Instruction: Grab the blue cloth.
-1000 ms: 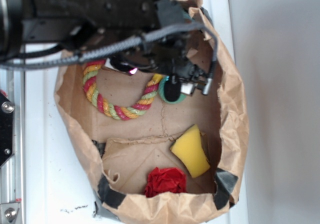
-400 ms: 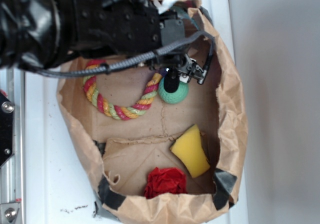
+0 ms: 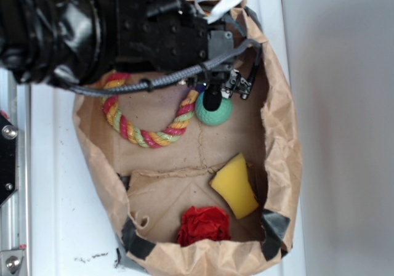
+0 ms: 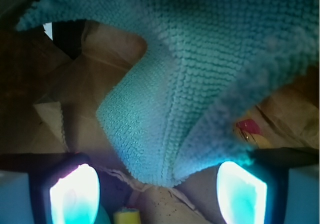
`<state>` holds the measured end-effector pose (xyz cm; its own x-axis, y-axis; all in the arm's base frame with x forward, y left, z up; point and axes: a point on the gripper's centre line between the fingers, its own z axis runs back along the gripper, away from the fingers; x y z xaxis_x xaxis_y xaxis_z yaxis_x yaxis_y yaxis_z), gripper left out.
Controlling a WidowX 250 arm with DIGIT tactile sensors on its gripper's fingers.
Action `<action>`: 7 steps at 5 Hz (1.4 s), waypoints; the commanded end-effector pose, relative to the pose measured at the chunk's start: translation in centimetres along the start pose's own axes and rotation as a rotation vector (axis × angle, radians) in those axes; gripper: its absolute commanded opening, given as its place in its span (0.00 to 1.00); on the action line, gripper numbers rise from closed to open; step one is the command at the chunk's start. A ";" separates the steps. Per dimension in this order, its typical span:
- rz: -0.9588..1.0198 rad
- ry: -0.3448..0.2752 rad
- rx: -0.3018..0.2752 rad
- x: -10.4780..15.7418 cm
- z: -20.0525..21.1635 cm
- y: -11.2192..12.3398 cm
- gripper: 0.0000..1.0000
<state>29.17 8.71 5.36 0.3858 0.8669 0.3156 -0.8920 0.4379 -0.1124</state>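
- Take the brown paper bag [image 3: 280, 140] as your landmark: it lies open on the white surface [image 3: 55, 183], and everything below is placed against it.
- Your arm [image 3: 92, 23] reaches in from the left, over the far part of the bag's left rim, and the gripper [image 3: 223, 88] hangs at the far end of the bag's interior, just above the green ball [image 3: 215, 111].
- In the exterior view you cannot see the blue cloth; the arm covers that far part of the bag.
- In the wrist view the blue cloth [image 4: 200, 79] fills most of the frame, a pale teal terry fabric with a folded point hanging down between the two fingers [image 4: 72, 194].
- The fingers stand well apart at the bottom corners of the wrist view, one on each side of the cloth's lowest fold, so your gripper [image 4: 157, 194] is spread wide and holds nothing.
- You cannot tell from either view whether the pads touch the fabric.
- The striped rope ring [image 3: 141, 125] lies on the bag's floor beside the ball, partly under the arm.
- The yellow sponge [image 3: 236, 185] sits nearer the bag's front end, tilted against the right wall.
- The red fabric rosette [image 3: 204, 224] rests just inside the bag's front rim, near the sponge.
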 end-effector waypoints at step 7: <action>0.198 -0.201 0.151 8.8 -1.8 3.8 1.00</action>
<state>30.27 16.04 3.82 0.2369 0.8626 0.4470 -0.9645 0.2641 0.0015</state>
